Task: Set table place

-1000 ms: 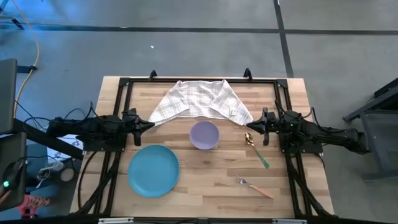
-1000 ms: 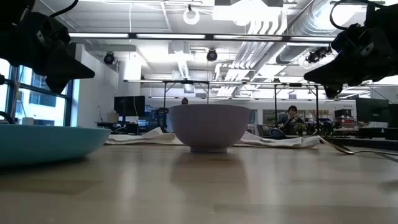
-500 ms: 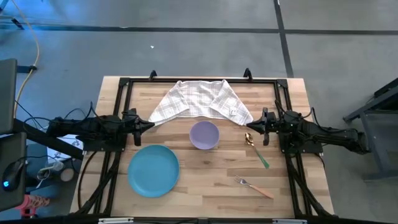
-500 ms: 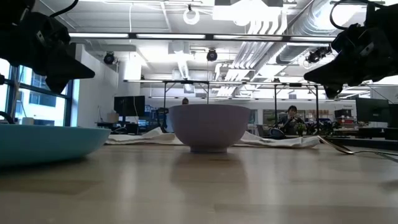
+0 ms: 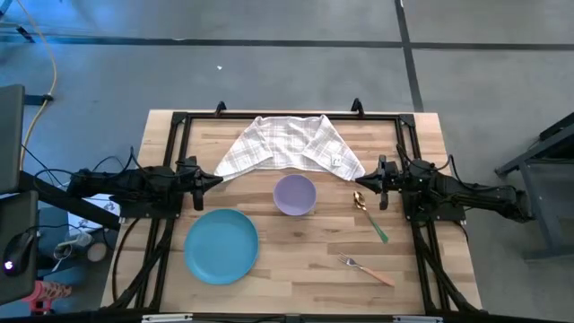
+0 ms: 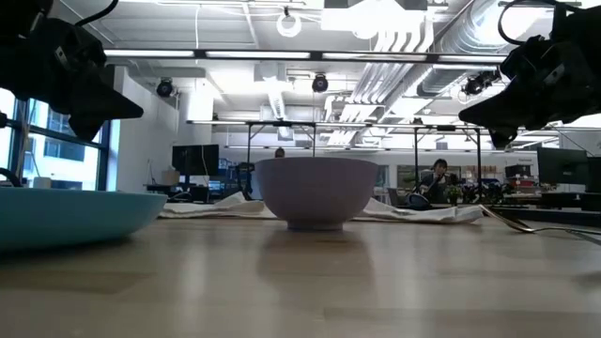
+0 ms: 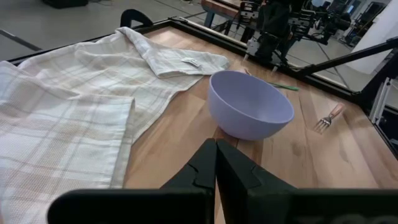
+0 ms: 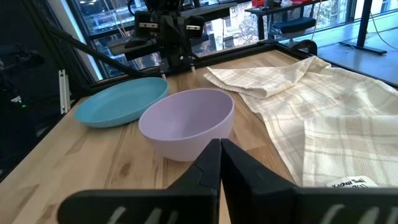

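Overhead, I see a wooden counter on grey floor; spoon and fork lie diagonally. Left gripper and right gripper are both closed, empty.

Your left gripper held above the table's left side, fingers pressed together, your right gripper opposite on the right side, fingers closed, both pointing inward

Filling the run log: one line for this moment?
left gripper shut, idle | right gripper shut, idle | round blue plate, lavender bowl untouched
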Controlling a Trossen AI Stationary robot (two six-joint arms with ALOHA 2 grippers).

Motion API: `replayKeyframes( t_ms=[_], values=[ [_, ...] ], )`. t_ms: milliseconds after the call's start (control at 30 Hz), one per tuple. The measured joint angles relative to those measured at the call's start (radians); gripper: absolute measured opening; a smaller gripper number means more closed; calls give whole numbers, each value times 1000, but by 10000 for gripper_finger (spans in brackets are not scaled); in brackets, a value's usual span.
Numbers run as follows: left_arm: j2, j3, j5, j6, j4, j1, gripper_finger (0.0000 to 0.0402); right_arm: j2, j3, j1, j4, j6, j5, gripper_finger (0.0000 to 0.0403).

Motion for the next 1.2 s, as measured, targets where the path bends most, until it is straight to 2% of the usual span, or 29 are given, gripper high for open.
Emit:
replayKeyframes(
  t_ms=[200, 400, 633, 733, 800, 900, 1067, 1200],
  values=[
    [0, 0, -46, 0, 38, 0, 1, 0, 0, 0, 0, 0, 0, 0],
    [0, 0, -49, -10, 39, 0, 1, 0, 0, 0, 0, 0, 0, 0],
    [0, 0, -26, -104, 42, 0, 1, 0, 0, 0, 0, 0, 0, 0],
    [0, 0, -29, -212, 80, 0, 1, 0, 0, 0, 0, 0, 0, 0],
    [0, 0, 8, -294, 138, 0, 1, 0, 0, 0, 0, 0, 0, 0],
    [9, 0, 95, -332, 299, -1, 1, 0, 0, 0, 0, 0, 0, 0],
    [63, 16, 165, -301, 600, -2, 0, 0, 0, 0, 0, 0, 0, 0],
    [144, 81, 166, -253, 651, -2, 0, 0, 0, 0, 1, 0, 0, 0]
  ],
)
